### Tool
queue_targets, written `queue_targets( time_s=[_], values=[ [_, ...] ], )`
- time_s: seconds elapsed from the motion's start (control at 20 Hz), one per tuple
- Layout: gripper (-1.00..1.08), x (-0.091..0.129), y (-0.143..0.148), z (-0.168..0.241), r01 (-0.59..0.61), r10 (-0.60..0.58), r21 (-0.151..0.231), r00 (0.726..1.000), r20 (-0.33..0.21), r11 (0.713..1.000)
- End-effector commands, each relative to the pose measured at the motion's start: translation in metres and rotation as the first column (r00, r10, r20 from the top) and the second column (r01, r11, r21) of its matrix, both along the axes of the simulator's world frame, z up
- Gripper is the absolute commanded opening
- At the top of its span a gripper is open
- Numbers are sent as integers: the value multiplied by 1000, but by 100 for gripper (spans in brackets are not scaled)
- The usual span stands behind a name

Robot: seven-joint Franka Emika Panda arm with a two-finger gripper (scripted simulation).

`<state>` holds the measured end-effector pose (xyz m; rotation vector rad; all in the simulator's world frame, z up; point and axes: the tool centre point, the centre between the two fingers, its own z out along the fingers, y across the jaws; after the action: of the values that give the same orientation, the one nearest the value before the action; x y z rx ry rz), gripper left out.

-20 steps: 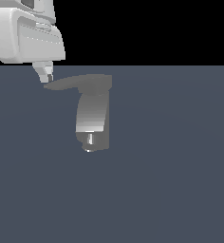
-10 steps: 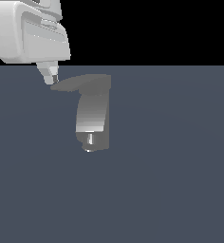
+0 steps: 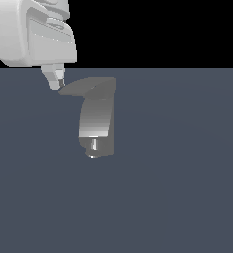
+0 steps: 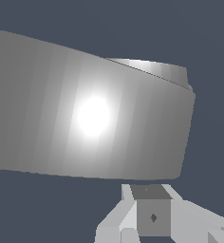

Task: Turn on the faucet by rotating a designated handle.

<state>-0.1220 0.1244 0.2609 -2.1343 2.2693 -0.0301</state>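
The gray faucet (image 3: 96, 118) stands upright in the middle of the exterior view, with its small nozzle stub (image 3: 93, 145) at the lower end. The thin flat handle (image 3: 86, 85) runs from the faucet's top toward the exterior view's left and tapers to a point. My white gripper (image 3: 57, 82) hangs at the upper left, its narrow fingertips pressed together and touching the handle's tip from the side. In the wrist view a broad gray faucet surface (image 4: 85, 118) fills most of the picture, just beyond my gripper (image 4: 149, 213); which part it is I cannot tell.
A plain dark gray-blue floor (image 3: 177, 188) spreads around the faucet, under a black background. No other objects show.
My gripper has moved toward the exterior view's right. The handle's tip has swung with it, so the lever looks shorter and more turned than a second ago.
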Motion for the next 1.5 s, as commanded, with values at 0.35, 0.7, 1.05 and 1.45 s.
queue_targets(
  time_s=[0.35, 0.7, 1.05, 1.45],
  values=[
    [-100, -8, -47, -5, 8, -8, -1, 1000, -14, 1000],
    [-100, -15, -84, -9, 9, -9, -3, 1000, -24, 1000],
    [-100, -11, -95, 0, -14, 14, -7, 1000, 0, 1000],
    [-100, 8, -127, -4, -6, 6, -6, 1000, -10, 1000]
  ],
)
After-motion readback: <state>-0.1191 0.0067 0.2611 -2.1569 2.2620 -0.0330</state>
